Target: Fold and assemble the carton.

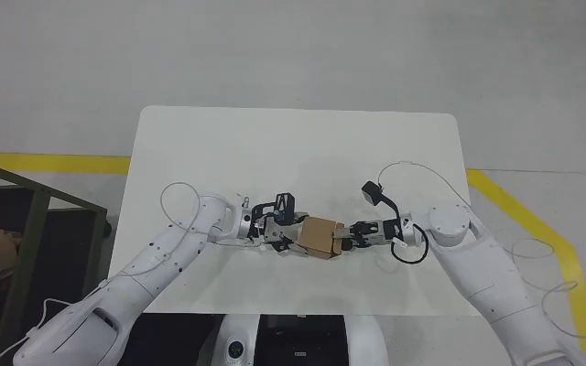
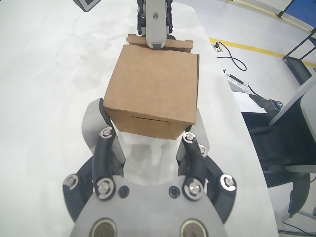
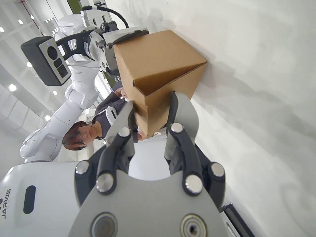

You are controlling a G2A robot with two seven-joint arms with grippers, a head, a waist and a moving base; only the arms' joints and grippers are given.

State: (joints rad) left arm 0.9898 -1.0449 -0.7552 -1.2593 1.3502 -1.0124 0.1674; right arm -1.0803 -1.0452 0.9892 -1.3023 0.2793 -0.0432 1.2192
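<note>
Left tool (image 2: 149,119): closed on the carton (image 2: 153,82) at its slotted, shut end; you will find its fingertips partly hidden behind the cardboard. Carton: brown, held on its side above the worktop, between both tools. Far end open, flaps loose; you see little of its shadowed inside. Right tool (image 3: 150,109): pinching one flap at that open end, fingers either side of it.
</note>
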